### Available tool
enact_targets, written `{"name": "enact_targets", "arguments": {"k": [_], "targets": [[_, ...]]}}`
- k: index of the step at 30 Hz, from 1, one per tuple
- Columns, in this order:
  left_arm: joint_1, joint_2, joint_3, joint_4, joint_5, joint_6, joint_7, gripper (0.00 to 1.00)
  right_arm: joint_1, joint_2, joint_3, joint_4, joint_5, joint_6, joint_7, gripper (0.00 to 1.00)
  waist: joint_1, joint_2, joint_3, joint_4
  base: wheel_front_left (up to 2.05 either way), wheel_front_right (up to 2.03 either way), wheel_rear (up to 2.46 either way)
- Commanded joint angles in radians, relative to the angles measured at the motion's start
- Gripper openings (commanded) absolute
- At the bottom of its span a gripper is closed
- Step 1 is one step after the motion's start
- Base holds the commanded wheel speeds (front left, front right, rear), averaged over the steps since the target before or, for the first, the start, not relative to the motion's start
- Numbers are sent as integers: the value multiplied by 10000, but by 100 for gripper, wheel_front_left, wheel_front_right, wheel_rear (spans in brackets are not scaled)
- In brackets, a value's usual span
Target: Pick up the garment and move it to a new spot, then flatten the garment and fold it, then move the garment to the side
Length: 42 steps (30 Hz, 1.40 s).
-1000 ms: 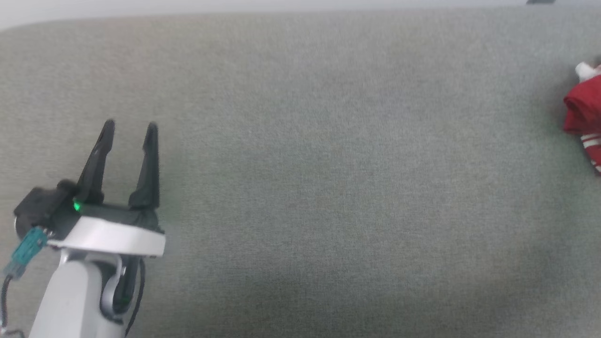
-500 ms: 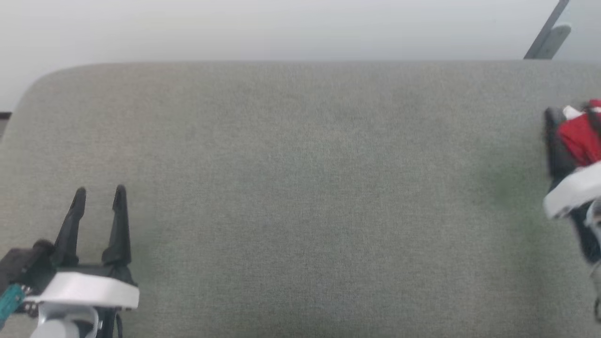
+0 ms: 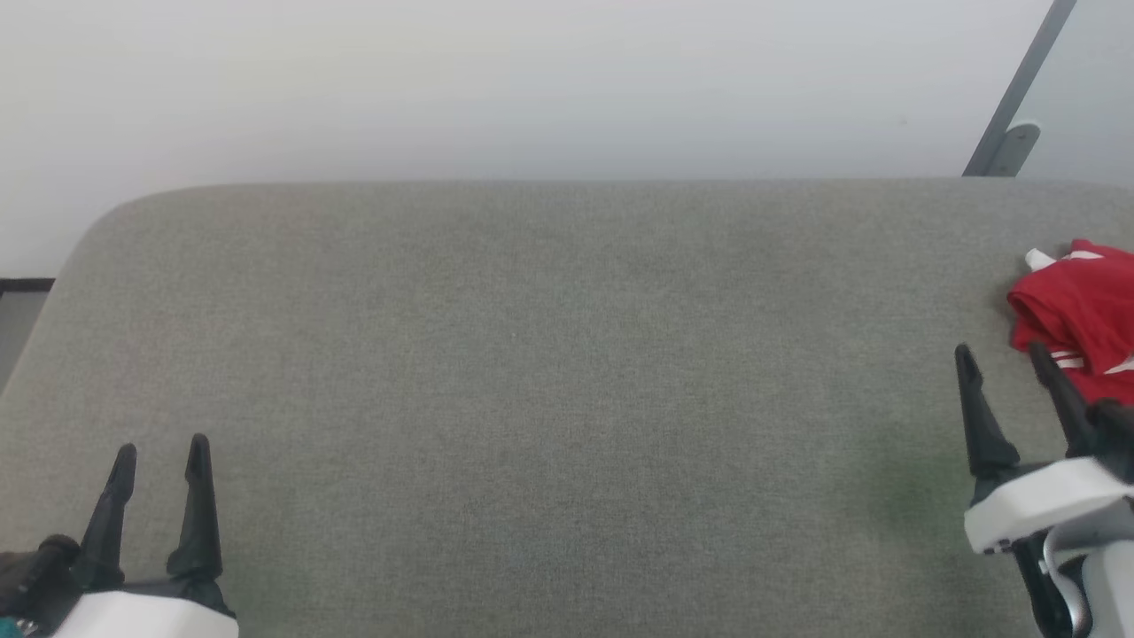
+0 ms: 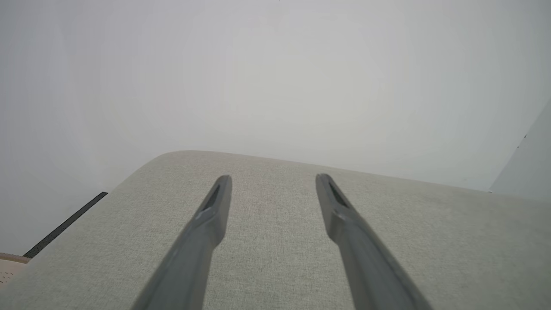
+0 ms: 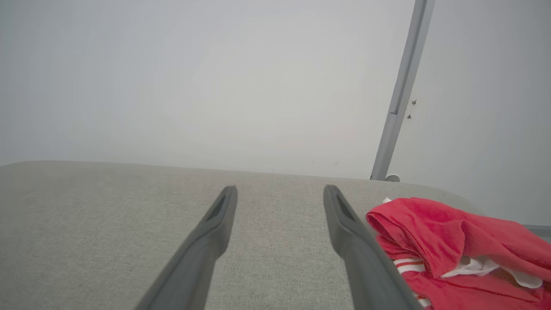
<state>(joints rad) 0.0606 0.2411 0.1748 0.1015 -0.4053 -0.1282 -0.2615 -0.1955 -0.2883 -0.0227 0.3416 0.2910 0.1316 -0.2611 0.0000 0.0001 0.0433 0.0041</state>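
Loosely bunched, the garment (image 3: 1076,310) lies beside the right gripper (image 3: 998,353) on the grey cushion (image 3: 567,354), presumably that arm's charge; it and the left gripper (image 3: 162,445) gape empty.

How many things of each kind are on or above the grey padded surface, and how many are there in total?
Garments: 1, the garment, red with white parts, lying bunched at the right side of the head view.
Grippers: 2, the left gripper and the right gripper, both open with nothing between the fingers.
Total: 3
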Motion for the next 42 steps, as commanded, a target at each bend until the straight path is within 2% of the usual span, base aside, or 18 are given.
{"name": "enact_targets", "arguments": {"k": [1,14,34,35,38,42], "targets": [[171,11,56,-32,-34,-21,-47,100,260,118,-84,-221,-85,-19,-45,100,0,-1,-138,-16,0,0,0],[708,148,123,16,-186,-21,-47,100,1569,869,-576,-1243,-384,-17,-45,100,0,-1,-428,-159,0,0,0],[640,200,47,-8,45,-21,-47,100,1595,960,-553,-1337,-249,-17,-45,100,0,-1,-379,-125,0,0,0],[633,199,21,2,-42,0,0,0,1658,965,-554,-1352,-268,0,0,0,0,-1,-380,-123,0,0,0],[646,-27,-52,276,-84,2,15,0,1811,1080,-495,-1101,-267,0,35,0,0,-1,-380,-123,0,0,0],[507,-147,-77,373,-699,0,225,0,1727,1155,-568,-1016,414,0,275,0,0,-1,-380,-121,0,0,0]]}}
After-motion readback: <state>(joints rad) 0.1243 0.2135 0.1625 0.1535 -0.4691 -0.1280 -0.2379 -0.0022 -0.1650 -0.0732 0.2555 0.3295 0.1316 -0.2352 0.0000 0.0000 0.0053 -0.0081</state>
